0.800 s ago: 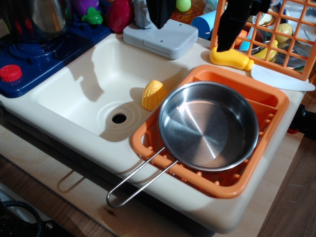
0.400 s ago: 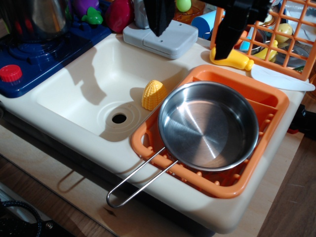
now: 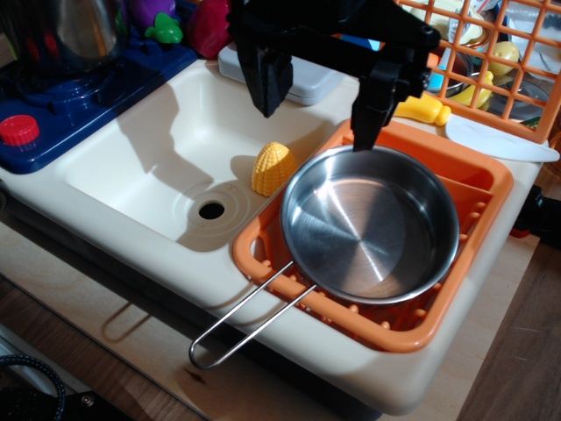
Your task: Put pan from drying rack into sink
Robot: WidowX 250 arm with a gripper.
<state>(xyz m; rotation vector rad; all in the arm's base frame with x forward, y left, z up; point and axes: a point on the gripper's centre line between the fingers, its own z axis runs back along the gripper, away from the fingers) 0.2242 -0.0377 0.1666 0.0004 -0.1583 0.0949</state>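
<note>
No legible writing shows on pan (image 3: 368, 224), drying rack (image 3: 478, 189) or gripper (image 3: 317, 132).

warm, fairly bright light from upper right. hard shadow of the gripper (image 3: 317, 132) falls left across the sink (image 3: 158, 158) wall. glare streaks on the pan (image 3: 368, 224) floor. handle shadow on the wooden board (image 3: 105, 307). gripper underexposed, near black; focus acceptable.

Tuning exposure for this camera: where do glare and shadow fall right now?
In observation.image, the pan floor shows bright streaky reflections; the dark pincer reads almost as a silhouette; hard shadows cross the sink floor and wall.
</note>
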